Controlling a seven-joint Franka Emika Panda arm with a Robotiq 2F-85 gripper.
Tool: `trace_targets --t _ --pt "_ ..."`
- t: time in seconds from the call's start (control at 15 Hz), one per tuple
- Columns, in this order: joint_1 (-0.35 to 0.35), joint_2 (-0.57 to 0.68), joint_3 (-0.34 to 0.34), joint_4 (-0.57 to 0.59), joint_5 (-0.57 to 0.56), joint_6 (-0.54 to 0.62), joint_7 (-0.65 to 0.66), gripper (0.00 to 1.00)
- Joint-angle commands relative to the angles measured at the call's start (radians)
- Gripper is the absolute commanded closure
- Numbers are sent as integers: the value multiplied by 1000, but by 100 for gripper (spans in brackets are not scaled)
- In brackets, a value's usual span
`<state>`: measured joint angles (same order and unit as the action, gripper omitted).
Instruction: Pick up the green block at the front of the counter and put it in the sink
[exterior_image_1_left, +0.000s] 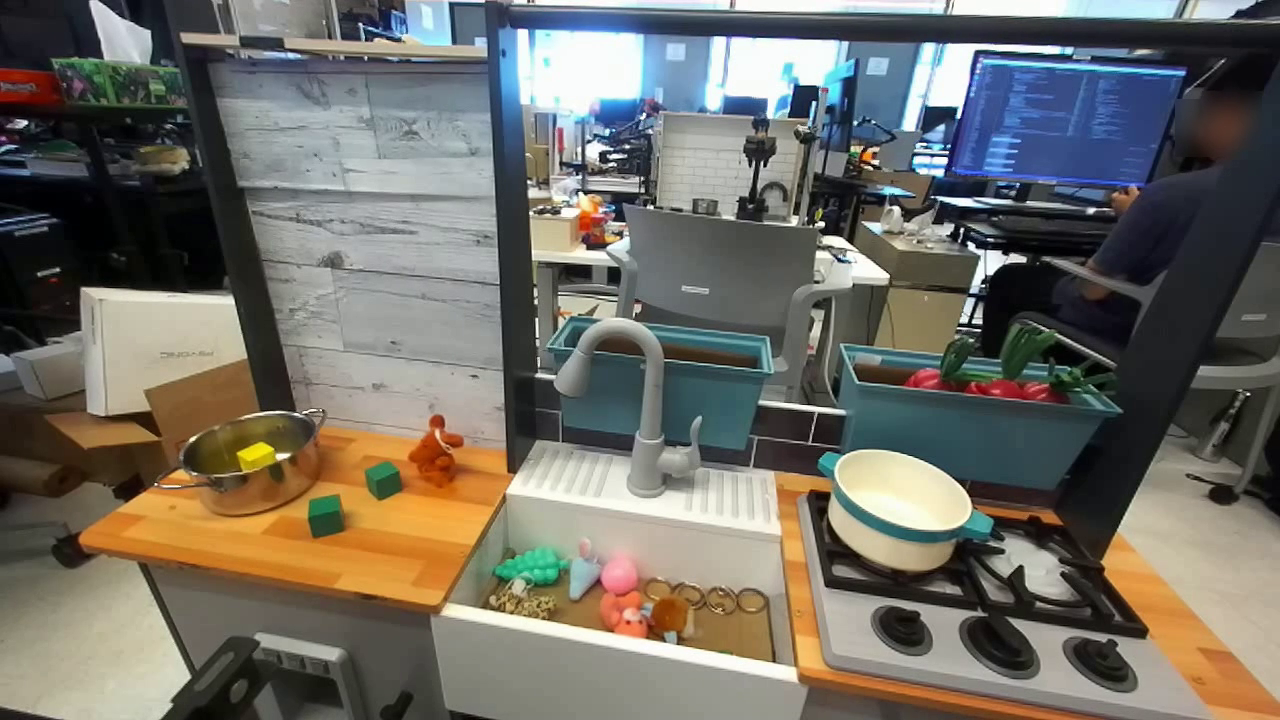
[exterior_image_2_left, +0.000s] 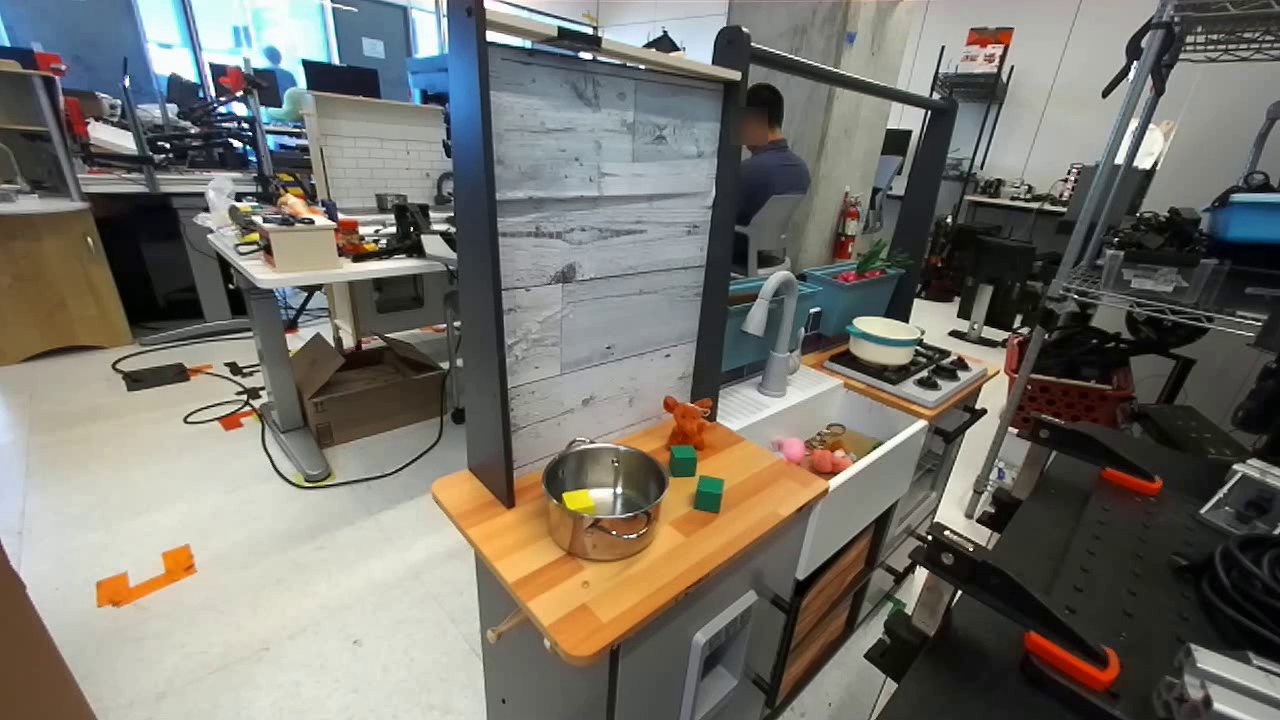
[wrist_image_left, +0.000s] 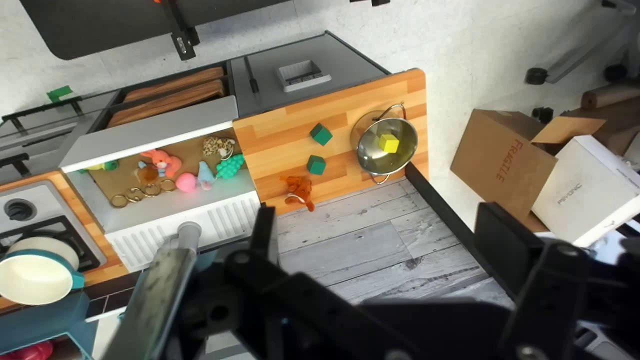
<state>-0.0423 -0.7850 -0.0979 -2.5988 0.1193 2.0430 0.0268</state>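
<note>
The front green block (exterior_image_1_left: 325, 516) sits on the wooden counter (exterior_image_1_left: 380, 565), near its front edge. It also shows in an exterior view (exterior_image_2_left: 709, 494) and in the wrist view (wrist_image_left: 320, 134). A similar green block (exterior_image_1_left: 383, 480) sits farther back. The white sink (exterior_image_1_left: 610, 690) with a grey faucet (exterior_image_1_left: 650, 430) lies beside the counter and holds several toys and rings; it also shows in the wrist view (wrist_image_left: 150, 135). My gripper (wrist_image_left: 377, 232) is open and empty in the wrist view, its fingers wide apart. The counter and both blocks lie beyond the fingertips. The exterior views do not show the gripper.
A metal bowl (exterior_image_1_left: 262, 480) with a yellow block (exterior_image_1_left: 256, 456) stands at the counter's outer end. An orange plush toy (exterior_image_1_left: 437, 452) sits by the grey wood back panel (exterior_image_1_left: 390, 220). A dark post (exterior_image_1_left: 510, 250) rises beside the faucet. A cream pot (exterior_image_1_left: 897, 515) stands on the stovetop.
</note>
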Motion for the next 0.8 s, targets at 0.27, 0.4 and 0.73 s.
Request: trace_targets --t 0.27,0.4,0.73 --pt "-38 143 13 52 -47 37 -2 0" --pt "-55 209 26 85 -92 -59 31 0" --pt "-81 315 58 137 -195 -187 106 0"
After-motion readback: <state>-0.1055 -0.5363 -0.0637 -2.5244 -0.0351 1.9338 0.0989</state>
